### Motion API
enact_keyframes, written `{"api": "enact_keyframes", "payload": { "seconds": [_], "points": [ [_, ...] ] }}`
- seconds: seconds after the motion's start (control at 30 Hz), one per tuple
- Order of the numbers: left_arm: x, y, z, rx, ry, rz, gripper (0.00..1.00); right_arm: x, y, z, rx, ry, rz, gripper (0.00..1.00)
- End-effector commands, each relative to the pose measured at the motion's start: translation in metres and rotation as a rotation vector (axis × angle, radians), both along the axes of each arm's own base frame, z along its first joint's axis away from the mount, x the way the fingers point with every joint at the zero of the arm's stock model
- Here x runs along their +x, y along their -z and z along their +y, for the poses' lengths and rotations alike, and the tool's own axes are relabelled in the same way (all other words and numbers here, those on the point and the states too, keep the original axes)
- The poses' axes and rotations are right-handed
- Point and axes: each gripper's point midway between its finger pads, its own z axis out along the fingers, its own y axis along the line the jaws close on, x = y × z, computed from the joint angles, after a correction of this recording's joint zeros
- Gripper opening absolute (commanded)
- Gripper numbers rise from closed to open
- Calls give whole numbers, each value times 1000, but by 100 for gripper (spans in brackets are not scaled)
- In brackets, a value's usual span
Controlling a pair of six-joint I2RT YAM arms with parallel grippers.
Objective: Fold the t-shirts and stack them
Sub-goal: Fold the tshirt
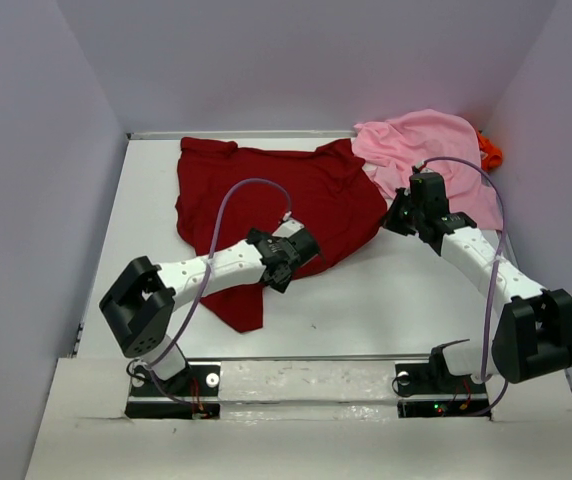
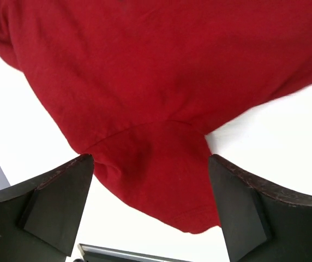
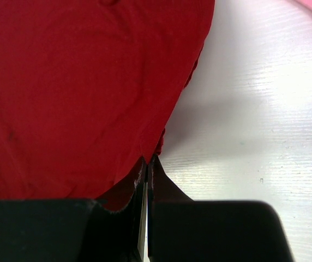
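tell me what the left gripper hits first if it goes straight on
The left gripper would meet the dark red shirt first; its sleeve sits between the open jaws, though depth is unclear.

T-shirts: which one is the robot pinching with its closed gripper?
The dark red t-shirt, spread in the middle: the right gripper is shut on its edge. The pink t-shirt and orange t-shirt lie bunched in the far right corner.

dark red t-shirt (image 1: 296, 190), pink t-shirt (image 1: 428, 143), orange t-shirt (image 1: 490, 153)
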Motion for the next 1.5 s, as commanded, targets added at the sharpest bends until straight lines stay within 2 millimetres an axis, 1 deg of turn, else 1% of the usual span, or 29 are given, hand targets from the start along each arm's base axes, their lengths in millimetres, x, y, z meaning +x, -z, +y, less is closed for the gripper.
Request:
{"api": "enact_keyframes", "payload": {
  "seconds": [0.0,0.13,0.2,0.27,0.3,0.33,0.4,0.43,0.5,0.6,0.67,0.8,0.93,1.0,1.03,1.07,1.1,1.17,1.2,1.23,1.3,1.33,1.37,1.4,1.43,1.47],
  "points": [
    [-6,-8,-19,7,88,89,99,12,-22,5,20,-7,-80,0],
    [-22,-2,-32,53,125,134,99,12,-22,4,20,-5,-80,0],
    [-29,1,-36,41,141,155,99,11,-24,4,20,-3,-88,0],
    [-31,1,-38,28,136,152,99,11,-27,4,22,-6,-94,0],
    [-34,4,-42,6,142,165,99,12,-27,4,23,-7,-95,0],
    [-36,8,-41,1,142,172,99,12,-26,5,24,-8,-92,0],
    [-38,14,-45,-32,146,180,99,12,-27,6,28,-11,-91,0],
    [-42,20,-43,-26,147,197,99,12,-26,6,26,-12,-91,0],
    [-43,27,-36,7,136,202,99,12,-28,5,29,-9,-95,0],
    [-46,46,-21,92,118,236,99,11,-26,6,31,-8,-90,0],
    [-47,54,-20,104,124,252,99,11,-25,6,33,-9,-88,0],
    [-51,70,-11,149,108,281,99,10,-28,4,27,1,-97,0],
    [-54,72,-2,204,87,286,98,11,-26,5,29,-4,-90,0],
    [-51,65,0,217,78,265,98,11,-25,5,34,-1,-86,0],
    [-50,59,0,206,63,249,96,11,-25,6,35,-2,-87,0],
    [-50,55,4,219,53,241,95,11,-23,6,34,-2,-81,0],
    [-48,49,4,211,34,217,91,12,-23,6,35,-1,-81,0],
    [-49,46,5,202,22,212,86,13,-22,6,35,-1,-79,0],
    [-51,46,6,201,17,217,83,13,-23,6,33,-1,-81,0],
    [-53,47,6,194,9,220,75,13,-22,6,34,0,-81,0],
    [-58,52,6,192,16,235,70,13,-22,6,34,0,-79,0],
    [-60,53,5,189,17,242,65,14,-21,6,34,0,-78,0],
    [-61,54,4,185,19,246,64,13,-21,6,33,1,-78,0],
    [-65,56,2,186,29,258,59,13,-21,5,31,2,-77,0],
    [-66,57,2,185,33,260,59,13,-21,5,31,2,-77,0],
    [-66,58,1,184,33,260,47,13,-20,5,30,1,-76,0]
  ]
}}
